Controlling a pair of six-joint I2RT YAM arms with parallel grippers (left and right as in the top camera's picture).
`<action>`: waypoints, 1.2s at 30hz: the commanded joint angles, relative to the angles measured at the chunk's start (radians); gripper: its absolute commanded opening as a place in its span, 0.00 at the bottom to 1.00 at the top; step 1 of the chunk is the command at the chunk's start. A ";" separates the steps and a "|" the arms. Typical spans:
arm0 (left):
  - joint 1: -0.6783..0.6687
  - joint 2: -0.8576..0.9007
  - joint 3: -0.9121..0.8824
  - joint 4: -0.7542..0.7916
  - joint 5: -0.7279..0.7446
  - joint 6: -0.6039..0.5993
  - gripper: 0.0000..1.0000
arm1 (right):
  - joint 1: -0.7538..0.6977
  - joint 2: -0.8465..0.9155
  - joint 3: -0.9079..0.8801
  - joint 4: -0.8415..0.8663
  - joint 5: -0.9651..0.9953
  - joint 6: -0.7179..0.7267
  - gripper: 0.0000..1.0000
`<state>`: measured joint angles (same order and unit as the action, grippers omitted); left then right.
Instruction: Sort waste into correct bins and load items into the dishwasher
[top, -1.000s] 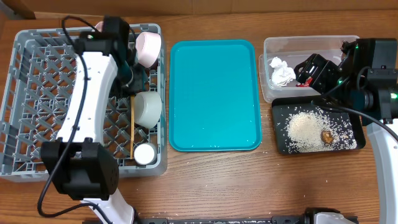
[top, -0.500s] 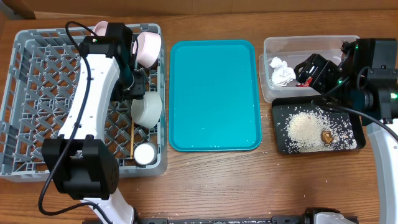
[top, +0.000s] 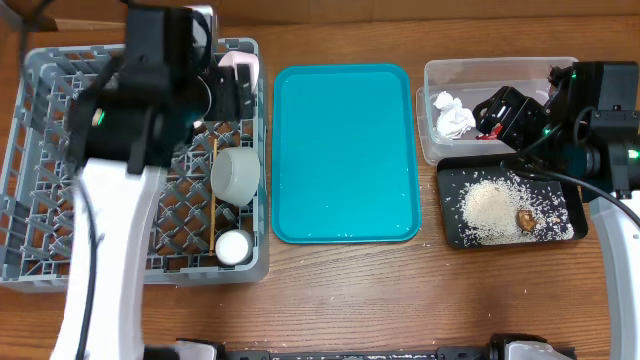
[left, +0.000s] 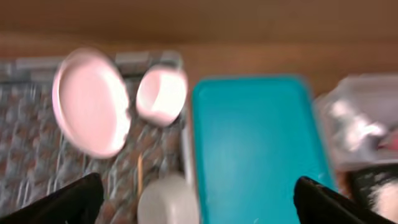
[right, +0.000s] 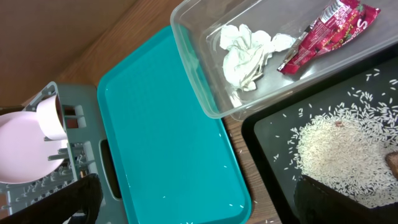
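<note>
My left gripper (left: 200, 202) hangs wide open and empty, high over the right side of the grey dishwasher rack (top: 40, 150). The view is blurred. In the rack the pink plate (left: 90, 102) stands on edge beside a small bowl (left: 161, 94), with the grey-white bowl (top: 237, 175), a chopstick (top: 214, 205) and a small white bowl (top: 233, 247) nearer me. My right gripper (right: 199, 202) is open and empty by the bins. The clear tub (right: 193, 68) holds the tissue (right: 249, 50) and red wrapper (right: 326, 28). The black tray (top: 450, 180) holds rice (top: 487, 210) and the brown lump (top: 524, 217).
A large teal tray (top: 345, 150) lies between the rack and the bins, with a few stray rice grains on it. The left arm (top: 130, 110) rises over the rack and hides part of it. Bare wooden table runs along the front.
The left gripper went from shut to wide open, and its arm has lifted up from the rack's back right corner. The right arm has not moved.
</note>
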<state>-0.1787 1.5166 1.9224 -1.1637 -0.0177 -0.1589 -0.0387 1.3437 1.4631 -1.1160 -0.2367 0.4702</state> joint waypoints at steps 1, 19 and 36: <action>-0.013 -0.014 0.010 0.016 0.034 -0.006 1.00 | -0.002 -0.006 -0.003 0.005 -0.004 -0.006 1.00; -0.012 0.000 0.009 0.009 0.034 -0.006 1.00 | -0.001 -0.137 -0.069 0.043 0.166 -0.034 1.00; -0.012 0.000 0.009 0.009 0.034 -0.006 1.00 | -0.008 -1.059 -1.143 0.941 0.147 -0.217 1.00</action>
<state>-0.1902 1.5188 1.9301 -1.1549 0.0093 -0.1585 -0.0395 0.3935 0.4286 -0.2424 -0.0971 0.2752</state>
